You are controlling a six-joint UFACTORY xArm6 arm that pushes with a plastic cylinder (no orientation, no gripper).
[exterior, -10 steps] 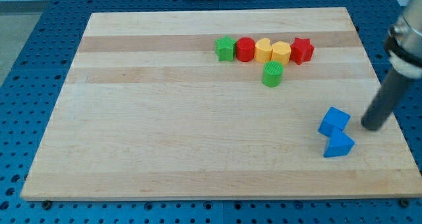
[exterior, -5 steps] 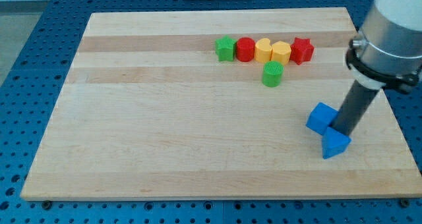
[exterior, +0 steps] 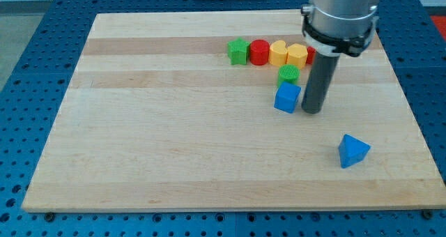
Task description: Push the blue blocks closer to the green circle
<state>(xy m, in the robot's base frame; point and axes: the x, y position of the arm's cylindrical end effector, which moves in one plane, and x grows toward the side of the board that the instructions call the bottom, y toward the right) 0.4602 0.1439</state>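
The green circle (exterior: 288,74) stands below a row of blocks near the view's top. A blue cube (exterior: 287,97) sits right below it, touching or nearly touching it. My tip (exterior: 312,111) rests on the board just right of the blue cube, close against its right side. A blue triangular block (exterior: 353,151) lies alone toward the view's lower right, well apart from the tip and the green circle.
A row near the view's top holds a green star (exterior: 238,51), a red circle (exterior: 260,52), two yellow blocks (exterior: 279,54) (exterior: 297,55), and a red block (exterior: 311,54) mostly hidden behind my rod. The board's right edge (exterior: 411,125) is near the blue triangle.
My tip has swept up and to the view's left, pushing the blue cube from the lower right up against the green circle. The blue triangular block stayed roughly in place.
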